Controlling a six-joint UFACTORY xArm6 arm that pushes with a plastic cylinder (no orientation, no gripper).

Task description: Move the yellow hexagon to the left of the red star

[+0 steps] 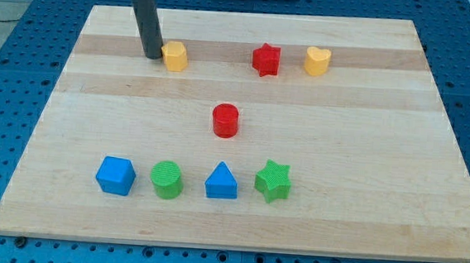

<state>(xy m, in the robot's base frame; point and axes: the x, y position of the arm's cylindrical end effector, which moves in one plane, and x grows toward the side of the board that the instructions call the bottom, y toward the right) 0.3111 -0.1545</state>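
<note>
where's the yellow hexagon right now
The yellow hexagon sits near the view's top, left of centre, with my tip right beside it on the view's left. The red star is its nearest block, off to the view's right.

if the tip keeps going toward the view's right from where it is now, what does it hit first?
My tip sits just left of the small yellow hexagon block, apparently touching it. That comes first; further along the same row is the red star block, then the yellow heart block. Contact is hard to confirm.
</note>
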